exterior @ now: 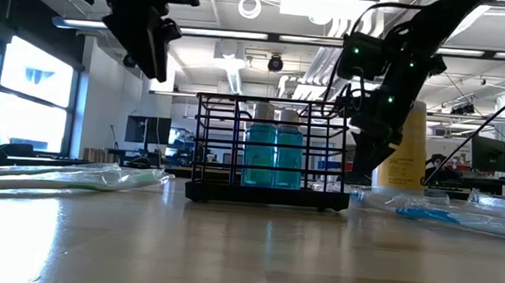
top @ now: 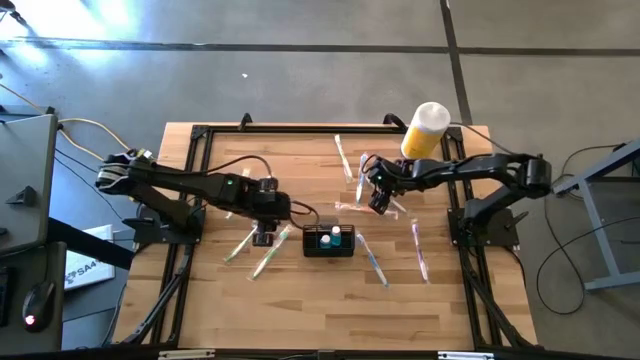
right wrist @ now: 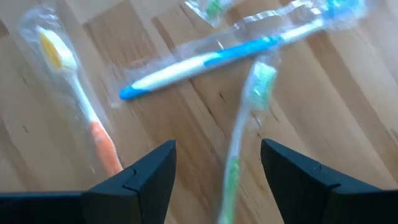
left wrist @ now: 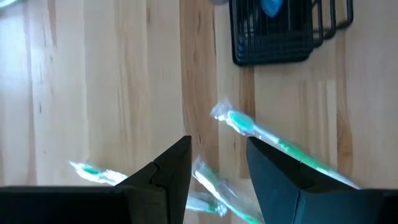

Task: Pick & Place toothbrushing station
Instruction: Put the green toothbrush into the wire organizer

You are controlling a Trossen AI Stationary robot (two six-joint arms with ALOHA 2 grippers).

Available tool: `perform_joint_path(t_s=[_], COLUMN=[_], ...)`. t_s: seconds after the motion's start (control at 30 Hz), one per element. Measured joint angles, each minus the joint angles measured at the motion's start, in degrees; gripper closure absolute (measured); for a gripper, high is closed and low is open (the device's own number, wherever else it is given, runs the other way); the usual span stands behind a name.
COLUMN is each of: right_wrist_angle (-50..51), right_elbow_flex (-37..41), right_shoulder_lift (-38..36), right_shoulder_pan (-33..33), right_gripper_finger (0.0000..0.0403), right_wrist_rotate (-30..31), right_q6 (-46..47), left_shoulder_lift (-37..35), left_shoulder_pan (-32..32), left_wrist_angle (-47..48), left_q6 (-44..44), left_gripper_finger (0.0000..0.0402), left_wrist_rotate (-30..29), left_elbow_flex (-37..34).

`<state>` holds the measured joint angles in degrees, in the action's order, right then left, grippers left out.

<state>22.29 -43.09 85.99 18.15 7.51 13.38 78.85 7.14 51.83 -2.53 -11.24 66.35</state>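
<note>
We see black wire caddy [top: 329, 242] near table [top: 300, 320] centre. Left gripper [top: 263, 236] at its 9 o'clock, jaws open, empty. Right gripper [top: 378, 203] at 1 o'clock, jaws open over wrapped toothbrushes [right wrist: 217, 56].

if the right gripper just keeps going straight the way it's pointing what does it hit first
Most likely the wrapped green toothbrush, which lies directly between the open jaws of the right gripper; depth is hard to judge.

High view straight down over table [top: 300, 310], low view level at tabletop close before caddy [exterior: 269, 151], wrist views close above tabletop, caddy shared by high, low, left wrist.
</note>
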Motion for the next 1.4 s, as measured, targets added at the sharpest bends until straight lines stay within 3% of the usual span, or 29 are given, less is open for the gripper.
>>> perform_joint_path(t_s=[0.3,0.43,0.7,0.97,1.2,1.4], right_wrist_angle=[-3.77,-3.79,-3.7,-3.33,-2.58,-2.35], right_elbow_flex=[-0.02,-0.02,-0.09,-0.09,-0.09,-0.06], right_shoulder_lift=[4.91,6.3,7.14,7.2,7.2,7.19], right_shoulder_pan=[1.29,2.95,5.04,5.07,4.64,2.01], right_gripper_finger=[0.0176,0.0176,0.0181,0.0266,0.0382,0.0386], right_wrist_rotate=[0.02,0.02,-0.42,-0.01,0.81,5.64], right_q6=[0.28,0.56,2.93,3.75,5.96,6.33], left_shoulder_lift=[-7.52,-7.56,-7.54,-7.5,-7.5,-7.5], left_shoulder_pan=[0.0,0.0,0.0,0.0,0.02,0.02], left_wrist_angle=[-20.61,-26.14,-41.27,-55.14,-55.72,-55.6], left_q6=[-4.08,-5.45,-8.27,-12.84,-15.59,-20.02], left_gripper_finger=[0.0254,0.0254,0.0254,0.0254,0.0254,0.0254], left_wrist_rotate=[1.74,2.01,8.57,13.33,13.28,13.24], left_elbow_flex=[-13.99,-16.65,-22.48,-29.49,-30.26,-30.28])
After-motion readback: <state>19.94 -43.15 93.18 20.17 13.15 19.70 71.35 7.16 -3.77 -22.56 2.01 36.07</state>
